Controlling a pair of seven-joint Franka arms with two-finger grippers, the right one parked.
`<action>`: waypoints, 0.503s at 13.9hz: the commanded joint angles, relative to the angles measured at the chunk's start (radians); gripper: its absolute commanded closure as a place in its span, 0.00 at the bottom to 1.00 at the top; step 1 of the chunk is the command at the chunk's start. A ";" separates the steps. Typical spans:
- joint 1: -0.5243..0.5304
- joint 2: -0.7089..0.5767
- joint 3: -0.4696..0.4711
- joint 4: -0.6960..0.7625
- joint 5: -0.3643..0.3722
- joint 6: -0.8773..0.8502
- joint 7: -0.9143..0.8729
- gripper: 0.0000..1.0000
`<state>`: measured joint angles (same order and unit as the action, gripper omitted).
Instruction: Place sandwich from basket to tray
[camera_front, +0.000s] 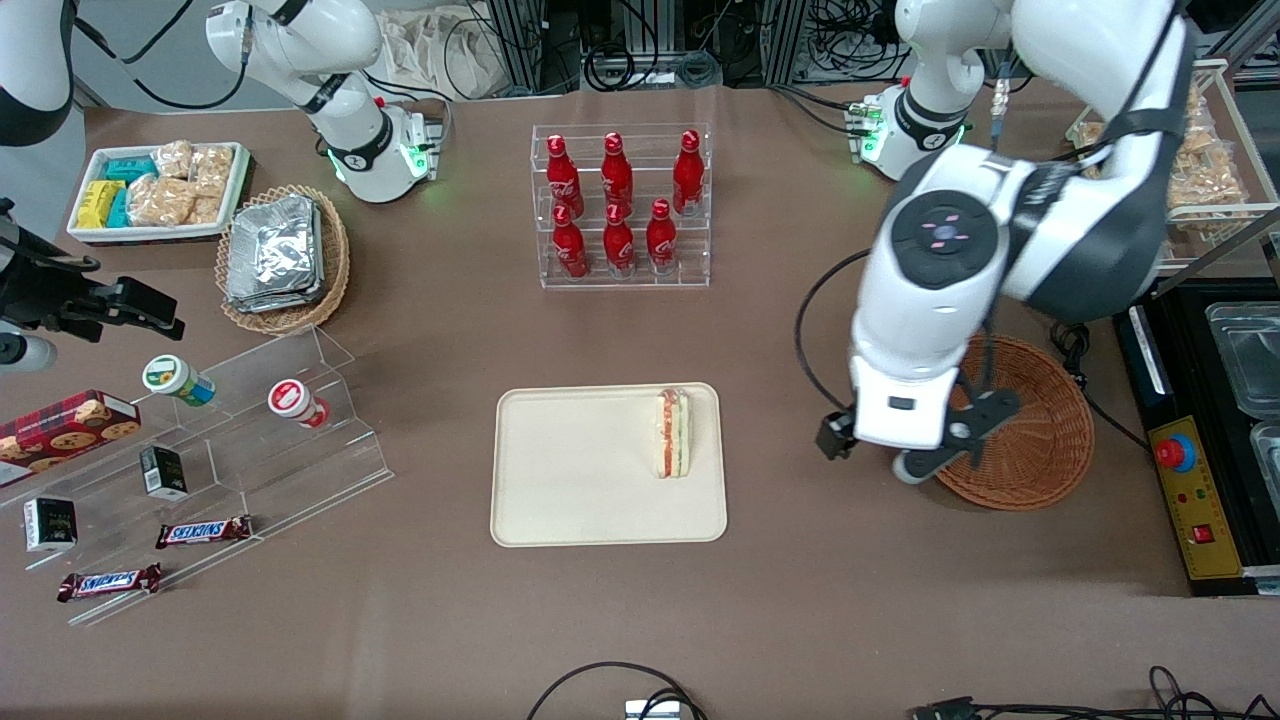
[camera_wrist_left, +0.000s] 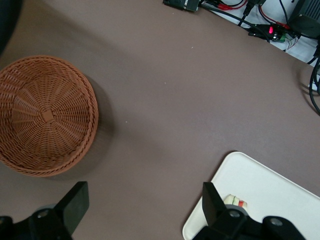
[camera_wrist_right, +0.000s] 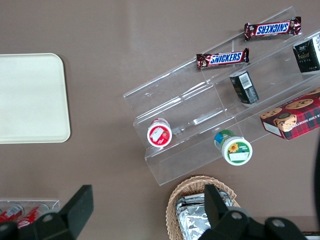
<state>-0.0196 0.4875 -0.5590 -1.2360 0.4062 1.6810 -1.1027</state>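
Note:
The sandwich (camera_front: 673, 433) lies on its side on the cream tray (camera_front: 580, 480), near the tray edge that faces the working arm's end. The round reddish-brown basket (camera_front: 1040, 440) stands empty on the table toward the working arm's end. My left gripper (camera_front: 895, 440) hovers over bare table between the tray and the basket, open and empty. In the left wrist view the gripper (camera_wrist_left: 142, 197) is spread wide, with the empty basket (camera_wrist_left: 45, 115) to one side and the tray corner (camera_wrist_left: 270, 200) with a bit of sandwich (camera_wrist_left: 235, 201) to the other. The tray also shows in the right wrist view (camera_wrist_right: 30, 100).
A clear rack of red bottles (camera_front: 620, 205) stands farther from the camera than the tray. Toward the parked arm's end are a tan basket of foil packets (camera_front: 285, 255), a white snack tray (camera_front: 160, 190) and an acrylic step shelf (camera_front: 200, 450). A black control box (camera_front: 1190, 490) lies beside the basket.

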 joint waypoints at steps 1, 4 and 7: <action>0.052 -0.047 -0.004 -0.011 -0.053 -0.041 0.088 0.00; 0.070 -0.082 0.004 -0.034 -0.081 -0.069 0.211 0.00; 0.052 -0.182 0.153 -0.112 -0.212 -0.063 0.369 0.00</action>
<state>0.0372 0.4079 -0.4974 -1.2617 0.2823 1.6169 -0.8498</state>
